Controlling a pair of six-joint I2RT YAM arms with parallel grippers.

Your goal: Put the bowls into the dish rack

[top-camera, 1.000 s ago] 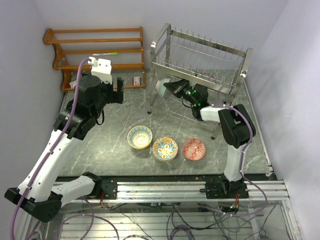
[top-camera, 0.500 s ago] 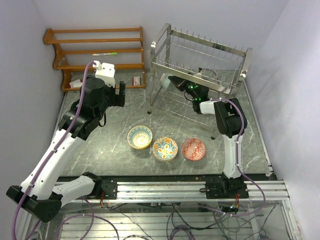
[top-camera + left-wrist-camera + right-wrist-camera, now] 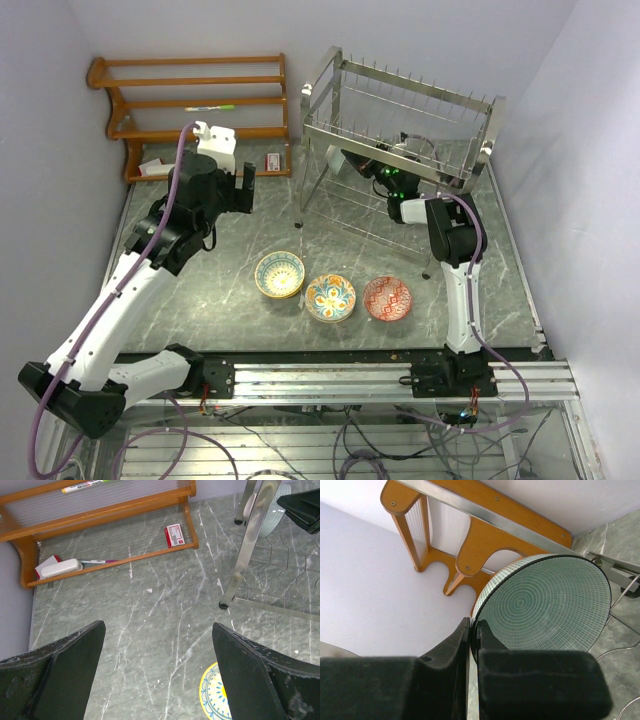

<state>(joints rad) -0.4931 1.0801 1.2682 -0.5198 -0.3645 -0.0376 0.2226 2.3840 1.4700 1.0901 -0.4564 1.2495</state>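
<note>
Three painted bowls (image 3: 330, 297) in a row, fourth bowl (image 3: 545, 605) on edge in dish rack (image 3: 400, 112)

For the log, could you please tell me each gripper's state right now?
Left gripper: open, empty.
Right gripper: shut on a bowl rim.

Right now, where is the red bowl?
In the top view the red bowl sits on the table, last on the right in a row of three, just right of the blue-orange bowl.
</note>
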